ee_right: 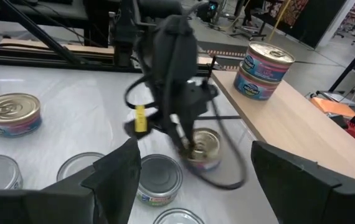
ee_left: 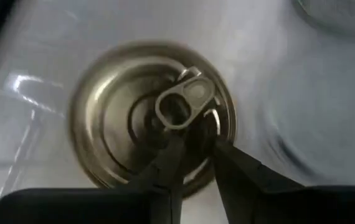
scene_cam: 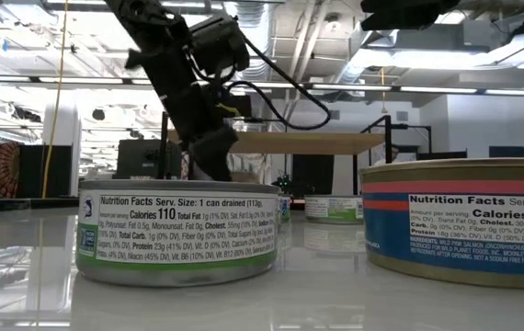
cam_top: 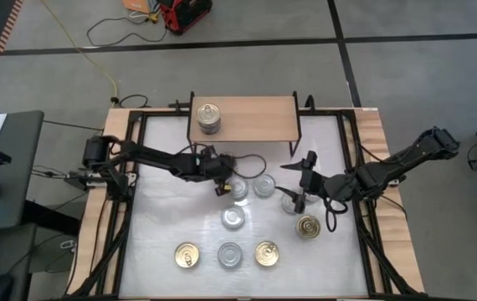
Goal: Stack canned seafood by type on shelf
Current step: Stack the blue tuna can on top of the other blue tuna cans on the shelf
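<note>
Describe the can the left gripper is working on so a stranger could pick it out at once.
Start at the low light-wood shelf at the table's far edge. Just in front of its left half sits a short round gold-topped can. Unlike its neighbours, it has the left gripper right on it, fingertips at its pull tab.

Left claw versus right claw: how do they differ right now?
The left claw is down on a gold-topped can, fingers narrowed beside its pull tab; the right claw hangs open, holding nothing. The left sits nearer the shelf; the right is nearer the table's right side. Both are over the white tabletop.
</note>
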Motion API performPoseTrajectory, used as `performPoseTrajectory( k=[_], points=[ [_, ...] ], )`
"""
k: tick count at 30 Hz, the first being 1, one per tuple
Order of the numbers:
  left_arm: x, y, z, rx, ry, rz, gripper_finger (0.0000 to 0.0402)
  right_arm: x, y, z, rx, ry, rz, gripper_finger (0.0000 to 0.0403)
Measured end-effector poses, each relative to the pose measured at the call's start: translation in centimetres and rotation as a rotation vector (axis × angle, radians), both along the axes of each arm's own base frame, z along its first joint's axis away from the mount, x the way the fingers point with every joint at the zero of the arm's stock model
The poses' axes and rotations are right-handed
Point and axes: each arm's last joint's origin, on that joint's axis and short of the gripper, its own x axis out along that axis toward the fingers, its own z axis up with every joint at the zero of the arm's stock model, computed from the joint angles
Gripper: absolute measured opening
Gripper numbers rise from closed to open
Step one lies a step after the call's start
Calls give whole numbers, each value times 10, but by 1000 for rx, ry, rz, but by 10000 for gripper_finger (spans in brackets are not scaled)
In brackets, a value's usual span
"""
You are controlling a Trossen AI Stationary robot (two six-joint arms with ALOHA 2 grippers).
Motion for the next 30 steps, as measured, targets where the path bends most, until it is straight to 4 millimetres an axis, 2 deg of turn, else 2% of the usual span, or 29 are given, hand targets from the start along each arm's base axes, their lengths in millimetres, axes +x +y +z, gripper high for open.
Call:
performPoseTrajectory(
  k=[4,11,15,18,20,23,26,30],
  points=[
    [-6,-14,3,-85,72,-17,65,0,0,0,3,-1,-1,330],
    [-15,-44,30,-232,25,-67,61,0,0,0,12,-4,-3,330],
    [-26,-61,59,-150,-39,-252,61,0,0,0,13,-5,-3,330],
    [-32,-67,73,-21,-67,-296,68,0,0,0,17,-7,-4,330],
    [-32,-66,85,22,-78,-331,85,0,0,0,19,-10,-4,330],
    [-24,-62,96,56,-67,-402,130,0,0,1,22,-17,-3,330],
    [-14,-60,99,117,-15,-505,190,1,0,1,25,-17,-4,330],
    [-1,-52,99,179,69,-560,265,2,1,-1,27,-11,-5,330]
  ],
)
